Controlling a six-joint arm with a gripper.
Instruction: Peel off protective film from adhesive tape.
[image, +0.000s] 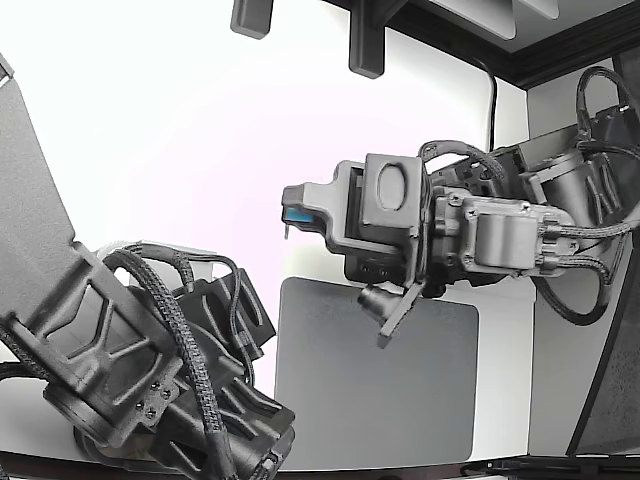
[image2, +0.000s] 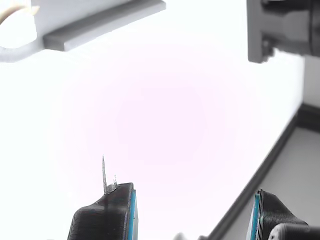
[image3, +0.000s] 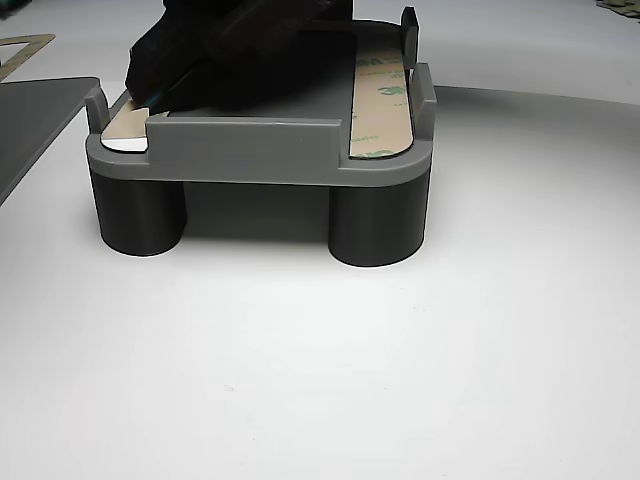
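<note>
While the arm hangs over the white table (image: 150, 150), here's the layout:
Second arm (image: 150, 370): fills the exterior view's lower left, blocking the table.
Mat (image: 375, 385): dark, beneath the gripper.
Fixture (image3: 260, 150): grey, on round legs; a dark body covers its top.
Gripper (image2: 192, 210): fingers spread, nothing between them.
Tape strip (image3: 382, 110): flat in the fixture's slot.
Film sliver (image2: 104, 175): sticking up from one fingertip.

Gripper (image2: 192, 212) fingers cut off by wrist view edge, only tips visible. Thin sliver (image2: 104, 174) on one fingertip too small to identify. Other view: dark gripper body (image3: 240, 50) cropped at top, hides most of left tape strip (image3: 125, 130) on fixture (image3: 250, 150). Right tape strip (image3: 382, 100) print too small to read fully. Exterior view: near arm (image: 140, 370) cut by frame edge.
</note>
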